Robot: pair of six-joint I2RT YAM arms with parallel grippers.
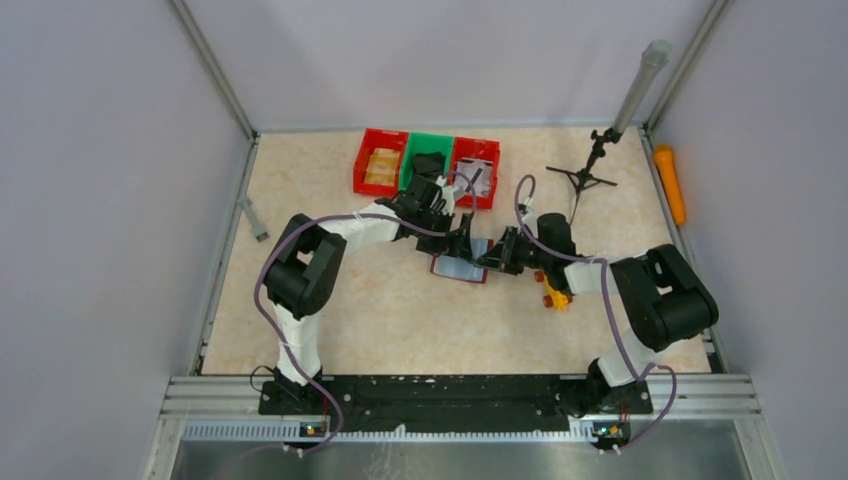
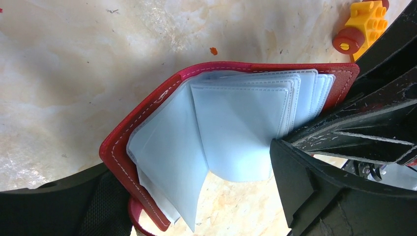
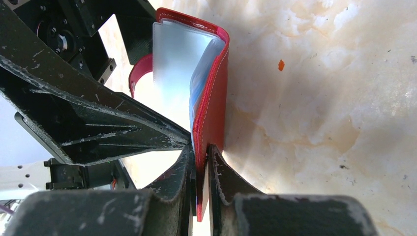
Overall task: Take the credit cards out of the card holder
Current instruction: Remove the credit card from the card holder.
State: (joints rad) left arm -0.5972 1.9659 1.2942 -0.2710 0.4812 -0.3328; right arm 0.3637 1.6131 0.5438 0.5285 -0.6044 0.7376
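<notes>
The dark red card holder (image 1: 460, 267) lies open at the table's middle, with pale silvery-blue sleeves (image 2: 236, 123) fanned out inside its red cover (image 2: 123, 142). My right gripper (image 3: 200, 167) is shut on the edge of one red cover (image 3: 214, 108) and holds it on edge; in the top view the right gripper (image 1: 497, 255) is at the holder's right end. My left gripper (image 2: 196, 206) is open, its fingers wide apart either side of the sleeves and the other cover; in the top view it (image 1: 462, 243) is just behind the holder. No card shows clearly.
Two red bins (image 1: 380, 160) (image 1: 475, 165) and a green bin (image 1: 425, 160) stand at the back. A yellow toy with red wheels (image 1: 553, 290) (image 2: 366, 22) lies right of the holder. A small tripod stand (image 1: 590, 170) and an orange tool (image 1: 670, 185) are at the back right.
</notes>
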